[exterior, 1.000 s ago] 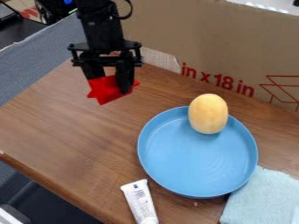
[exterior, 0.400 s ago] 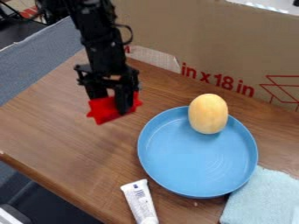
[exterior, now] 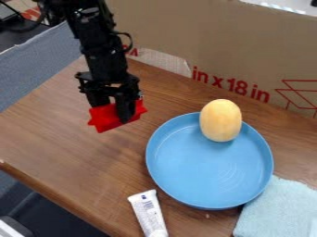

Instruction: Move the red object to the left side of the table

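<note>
Between the claw's (exterior: 113, 109) dark fingers, which point straight down and are clamped on it, sits the red object (exterior: 109, 116), its lower edge close over the table (exterior: 50, 130), though whether it touches the wood I cannot tell. Right of the claw and a little nearer the camera lies the blue plate (exterior: 186, 180) with a tan egg (exterior: 221, 120) on its far side, and behind both stands a cardboard box (exterior: 235, 56) with red printing. Below the claw, toward the front edge, a white tube (exterior: 147, 213) lies beside the plate, with a light blue cloth (exterior: 283, 215) further right.
</note>
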You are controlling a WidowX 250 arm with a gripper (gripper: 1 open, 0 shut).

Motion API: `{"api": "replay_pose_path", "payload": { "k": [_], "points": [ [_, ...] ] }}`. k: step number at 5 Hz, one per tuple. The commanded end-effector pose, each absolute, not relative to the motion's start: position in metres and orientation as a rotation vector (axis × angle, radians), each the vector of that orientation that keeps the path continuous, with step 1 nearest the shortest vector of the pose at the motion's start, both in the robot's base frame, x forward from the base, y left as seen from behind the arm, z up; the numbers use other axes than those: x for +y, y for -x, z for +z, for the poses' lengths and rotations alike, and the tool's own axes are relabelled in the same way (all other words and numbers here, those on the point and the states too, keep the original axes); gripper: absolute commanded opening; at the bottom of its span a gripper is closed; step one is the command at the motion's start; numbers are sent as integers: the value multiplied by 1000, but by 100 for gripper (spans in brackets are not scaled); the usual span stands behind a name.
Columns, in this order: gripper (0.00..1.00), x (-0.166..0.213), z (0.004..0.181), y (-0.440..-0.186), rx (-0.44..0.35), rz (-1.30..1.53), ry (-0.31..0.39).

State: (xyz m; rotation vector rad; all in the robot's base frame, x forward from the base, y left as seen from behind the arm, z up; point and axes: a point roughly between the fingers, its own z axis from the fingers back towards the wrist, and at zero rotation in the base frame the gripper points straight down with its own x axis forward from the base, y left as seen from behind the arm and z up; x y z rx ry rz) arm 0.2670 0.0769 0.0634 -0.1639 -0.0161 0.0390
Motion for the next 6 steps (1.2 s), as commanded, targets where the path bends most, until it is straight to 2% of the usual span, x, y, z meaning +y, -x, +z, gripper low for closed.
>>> {"api": "replay_pose_path", "payload": {
  "k": [1, 3, 4, 5, 6],
  "points": [
    [0, 72, 75, -256, -68, 30, 142],
    [0, 101, 80, -271, -79, 70, 118],
    [0, 93, 89, -270, -94, 93, 122],
    [0, 92, 82, -261, -92, 108, 119],
    [0, 92, 106, -269, -90, 156, 136]
  ]
}}
